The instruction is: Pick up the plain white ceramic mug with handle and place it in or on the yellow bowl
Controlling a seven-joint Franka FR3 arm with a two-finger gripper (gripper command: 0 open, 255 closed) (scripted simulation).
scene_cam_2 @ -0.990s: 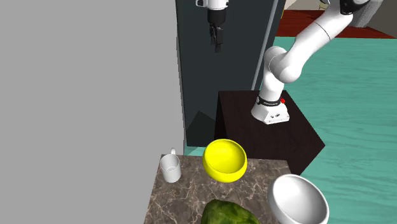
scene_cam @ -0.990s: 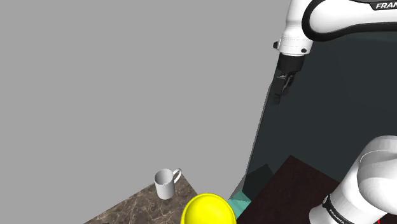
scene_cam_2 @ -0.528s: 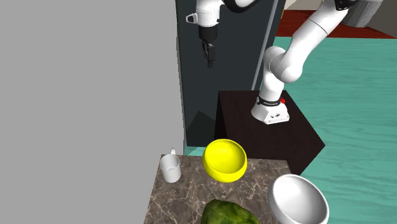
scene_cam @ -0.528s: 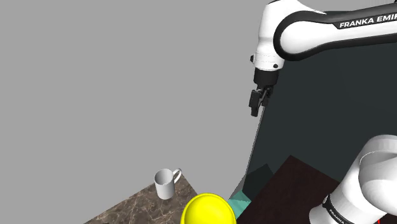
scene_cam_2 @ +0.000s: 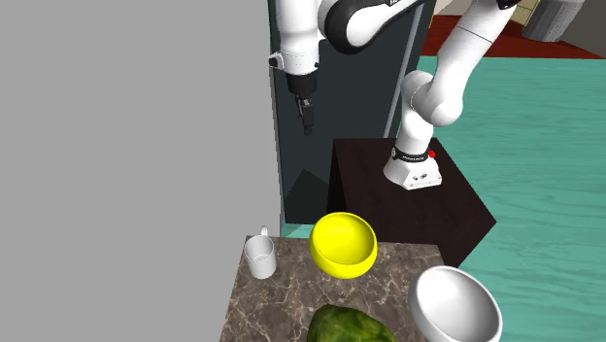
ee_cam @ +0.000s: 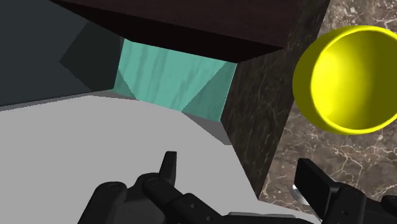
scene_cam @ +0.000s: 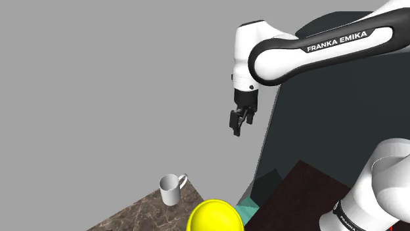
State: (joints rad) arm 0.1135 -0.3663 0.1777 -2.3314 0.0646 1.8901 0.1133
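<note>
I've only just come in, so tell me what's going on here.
The white arm's black hand hangs open and empty, high up and well clear of the white mug. The mug stands upright on the marble table beside the yellow bowl, untouched. Nothing has been picked up yet.

Pincer (scene_cam_2: 309, 129) high over mug (scene_cam_2: 259, 257), yellow bowl (scene_cam_2: 343, 244)

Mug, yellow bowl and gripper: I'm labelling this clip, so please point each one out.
white mug (scene_cam: 171, 191), shoulder view, on the middle of its side wall.
yellow bowl (scene_cam_2: 342, 240), second exterior view, on its bare inner wall.
gripper (scene_cam: 235, 130), shoulder view, midway between its open fingertips.
</note>
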